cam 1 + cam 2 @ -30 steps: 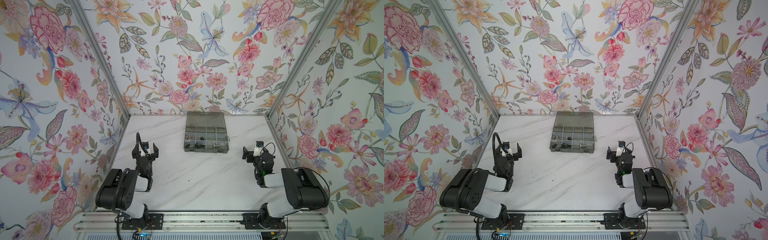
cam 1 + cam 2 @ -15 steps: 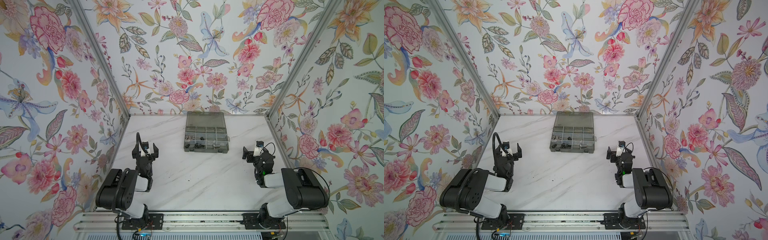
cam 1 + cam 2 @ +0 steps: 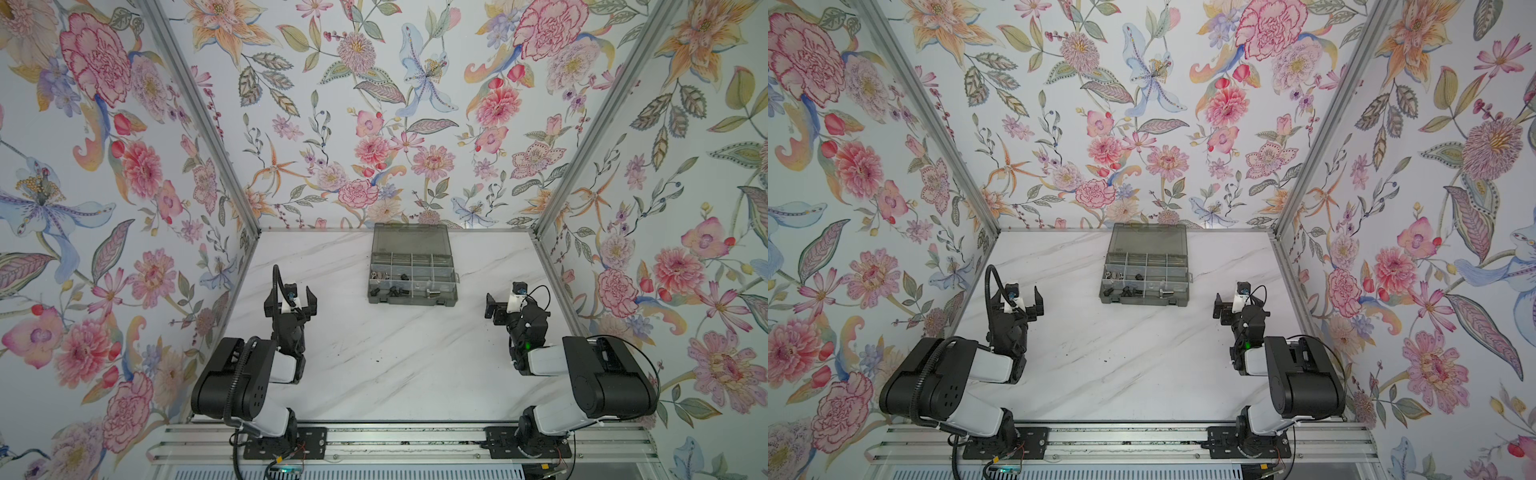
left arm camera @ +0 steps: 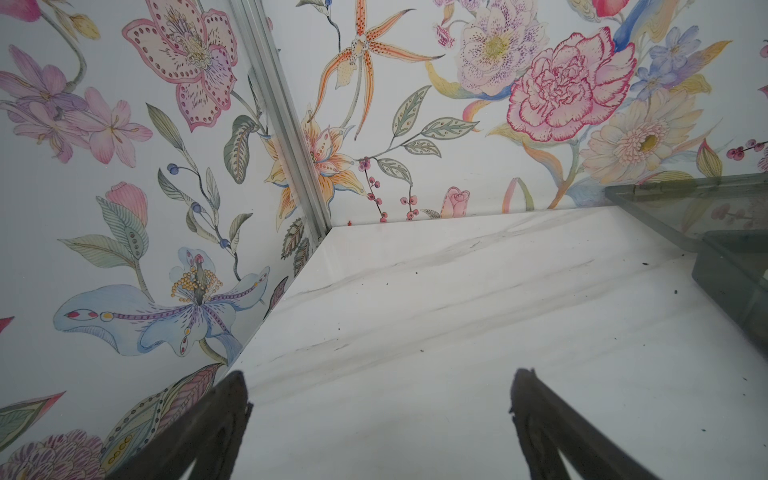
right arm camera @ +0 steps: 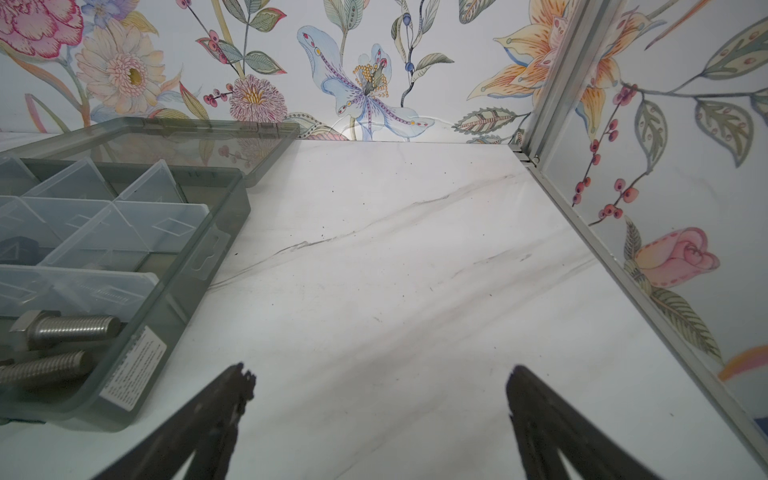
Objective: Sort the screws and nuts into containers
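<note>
At the back of the white marble table (image 3: 395, 365), one smoky-grey organizer box (image 3: 411, 300) is set, lid laid open. Two silver screws (image 5: 62, 330) are counted in its near right corner container; the nuts (image 3: 380, 275), one row behind, are too small to count. The left gripper (image 4: 382, 374) and right gripper (image 5: 380, 372) are held low, spread wide, empty. Floral walls (image 3: 374, 124) are seen on three sides.

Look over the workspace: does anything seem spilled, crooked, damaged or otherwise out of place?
Nothing stands out. The organizer box sits square, lid open, with the screws and nuts inside its cells. Only a few tiny dark specks dot the marble table.
</note>
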You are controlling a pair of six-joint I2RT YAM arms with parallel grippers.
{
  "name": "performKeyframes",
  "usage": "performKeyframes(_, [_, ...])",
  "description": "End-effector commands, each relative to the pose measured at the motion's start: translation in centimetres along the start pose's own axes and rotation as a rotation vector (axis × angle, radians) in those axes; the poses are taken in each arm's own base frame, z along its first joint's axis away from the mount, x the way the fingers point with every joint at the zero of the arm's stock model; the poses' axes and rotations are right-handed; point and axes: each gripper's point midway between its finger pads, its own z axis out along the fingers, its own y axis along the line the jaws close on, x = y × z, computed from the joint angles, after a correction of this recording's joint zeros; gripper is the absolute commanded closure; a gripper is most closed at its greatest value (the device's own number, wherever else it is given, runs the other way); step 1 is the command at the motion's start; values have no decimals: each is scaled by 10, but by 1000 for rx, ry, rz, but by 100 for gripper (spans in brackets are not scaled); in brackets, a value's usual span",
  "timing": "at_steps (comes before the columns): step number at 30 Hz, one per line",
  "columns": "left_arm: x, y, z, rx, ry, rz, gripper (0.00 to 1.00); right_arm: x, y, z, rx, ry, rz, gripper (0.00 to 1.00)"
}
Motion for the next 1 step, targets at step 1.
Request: performKeyframes(1, [-1, 6, -1, -27, -10, -16, 1, -4, -2, 3, 12, -8, 2, 1])
